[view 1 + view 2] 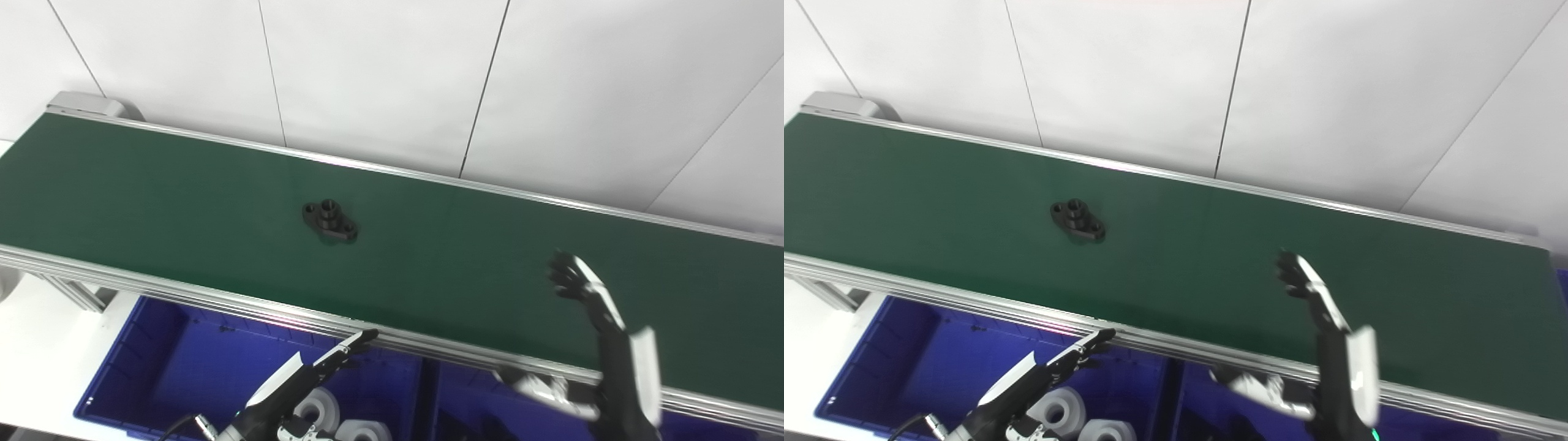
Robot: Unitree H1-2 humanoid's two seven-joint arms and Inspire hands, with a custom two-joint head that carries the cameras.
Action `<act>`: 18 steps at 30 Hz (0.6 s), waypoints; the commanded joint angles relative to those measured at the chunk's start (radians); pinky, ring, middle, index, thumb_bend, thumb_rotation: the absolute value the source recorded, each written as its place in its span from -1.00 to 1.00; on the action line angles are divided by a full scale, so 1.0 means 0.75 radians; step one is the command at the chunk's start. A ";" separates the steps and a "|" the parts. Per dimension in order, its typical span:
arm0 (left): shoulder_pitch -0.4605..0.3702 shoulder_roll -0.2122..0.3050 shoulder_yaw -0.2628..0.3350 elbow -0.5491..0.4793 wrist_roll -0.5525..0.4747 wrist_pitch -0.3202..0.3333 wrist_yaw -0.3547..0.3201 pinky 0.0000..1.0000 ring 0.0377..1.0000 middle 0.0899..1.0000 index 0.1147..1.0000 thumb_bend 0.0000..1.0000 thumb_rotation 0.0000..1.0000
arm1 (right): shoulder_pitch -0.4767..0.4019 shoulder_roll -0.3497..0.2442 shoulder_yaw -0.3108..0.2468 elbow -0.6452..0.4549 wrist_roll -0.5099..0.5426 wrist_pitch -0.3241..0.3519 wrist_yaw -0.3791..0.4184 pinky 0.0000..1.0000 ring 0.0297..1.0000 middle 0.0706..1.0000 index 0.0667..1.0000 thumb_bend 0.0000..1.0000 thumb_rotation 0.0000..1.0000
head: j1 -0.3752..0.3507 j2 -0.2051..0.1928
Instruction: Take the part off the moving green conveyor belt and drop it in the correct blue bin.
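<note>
A black flanged part point(329, 221) with a raised hub and two lobes lies on the green conveyor belt point(184, 202), left of centre; it also shows in the right eye view point(1077, 221). My right hand point(579, 283) is raised over the belt's right part, open and empty, well to the right of the part. My left hand point(318, 367) is open and empty, fingers stretched out, below the belt's near rail and above the left blue bin point(153, 361).
The left blue bin holds white round parts point(318, 409). A second blue bin point(465, 404) to its right holds dark parts. The belt's aluminium rail point(245, 306) runs between the bins and the belt. A white wall stands behind.
</note>
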 commanded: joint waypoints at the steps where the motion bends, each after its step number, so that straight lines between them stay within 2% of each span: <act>1: -0.004 0.019 0.007 -0.008 -0.003 -0.048 0.004 0.77 0.90 0.97 0.92 1.00 0.16 | -0.034 0.022 -0.015 -0.001 -0.003 0.038 0.052 0.40 0.54 0.65 0.69 0.74 -0.03 | -0.001 -0.004; 5: -0.006 0.019 0.006 -0.001 0.013 -0.048 0.016 0.80 0.90 0.96 0.91 1.00 0.17 | -0.081 0.062 -0.030 0.038 -0.028 0.080 0.103 0.36 0.55 0.66 0.69 0.73 -0.08 | -0.011 -0.017; 7: -0.009 0.017 0.000 0.008 -0.003 -0.049 0.013 0.79 0.89 0.96 0.91 1.00 0.17 | -0.114 0.088 -0.033 0.065 -0.084 0.110 0.113 0.35 0.54 0.66 0.69 0.74 -0.08 | -0.019 -0.030; 18: -0.015 0.025 -0.031 0.017 0.020 -0.049 0.037 0.80 0.91 0.94 0.90 1.00 0.16 | -0.306 0.188 -0.025 0.143 -0.276 0.295 0.206 0.28 0.45 0.56 0.69 0.77 0.03 | -0.030 -0.050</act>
